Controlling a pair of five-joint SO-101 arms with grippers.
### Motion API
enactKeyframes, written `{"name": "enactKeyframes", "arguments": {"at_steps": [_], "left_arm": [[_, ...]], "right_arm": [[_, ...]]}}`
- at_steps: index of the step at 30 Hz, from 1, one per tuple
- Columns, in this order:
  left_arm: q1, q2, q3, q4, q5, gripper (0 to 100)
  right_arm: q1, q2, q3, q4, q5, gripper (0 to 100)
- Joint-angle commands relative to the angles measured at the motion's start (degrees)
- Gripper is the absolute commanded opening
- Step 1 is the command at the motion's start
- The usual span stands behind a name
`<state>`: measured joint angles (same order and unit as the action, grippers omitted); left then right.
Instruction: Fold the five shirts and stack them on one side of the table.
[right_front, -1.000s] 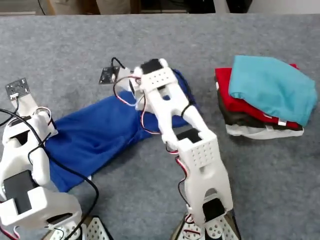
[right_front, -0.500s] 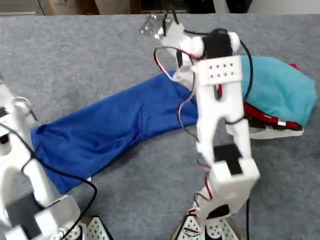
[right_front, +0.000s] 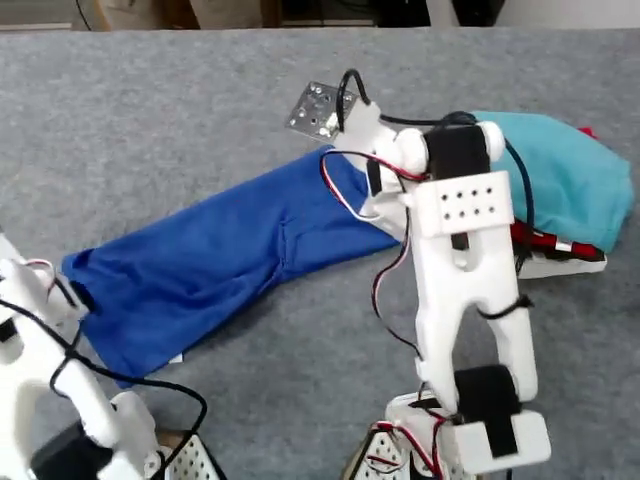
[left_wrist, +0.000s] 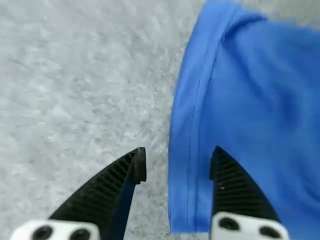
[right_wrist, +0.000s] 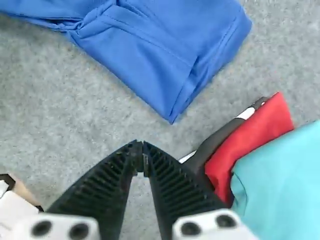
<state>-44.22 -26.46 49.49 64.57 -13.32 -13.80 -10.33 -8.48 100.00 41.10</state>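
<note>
As blue shirt (right_front: 230, 260) lies: unfolded across table (right_front: 150, 120) middle
Left gripper (left_wrist: 178, 162): jaws apart over its hem
Right gripper (right_wrist: 141, 151): pinched together, empty, near stack (right_front: 570, 180)

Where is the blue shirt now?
In the high view the blue shirt lies stretched across the middle of the table, just left of the shirt stack.

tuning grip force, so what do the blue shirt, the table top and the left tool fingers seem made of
Blue shirt: soft matte knit, likely cotton jersey; it lies in creases and has a stitched hem.
Table top: grey felt or low-pile carpet; fuzzy, mottled surface.
Left tool fingers: hard black plastic, matte, with ribbed inner faces; possibly printed.
</note>
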Motion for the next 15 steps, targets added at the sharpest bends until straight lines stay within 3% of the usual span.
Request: {"name": "enactKeyframes", "arguments": {"at_steps": [1, 5, 11, 15], "left_arm": [[0.8, 3.7, 0.9, -3.4, 0.3, 22], [1.2, 12.0, -0.2, -6.0, 1.3, 22], [1.4, 27.8, -8.3, -4.9, 9.3, 21], [3.7, 34.9, -14.4, -1.2, 8.5, 13]], "right_arm": [[0.3, -3.5, 0.4, -0.4, 0.4, 0.2], [0.2, -5.3, 0.4, -0.4, 0.2, 0.2], [0.2, -6.5, 0.4, 0.5, 0.2, 0.2], [0.2, -6.8, 0.3, 0.4, 0.2, 0.2]]}}
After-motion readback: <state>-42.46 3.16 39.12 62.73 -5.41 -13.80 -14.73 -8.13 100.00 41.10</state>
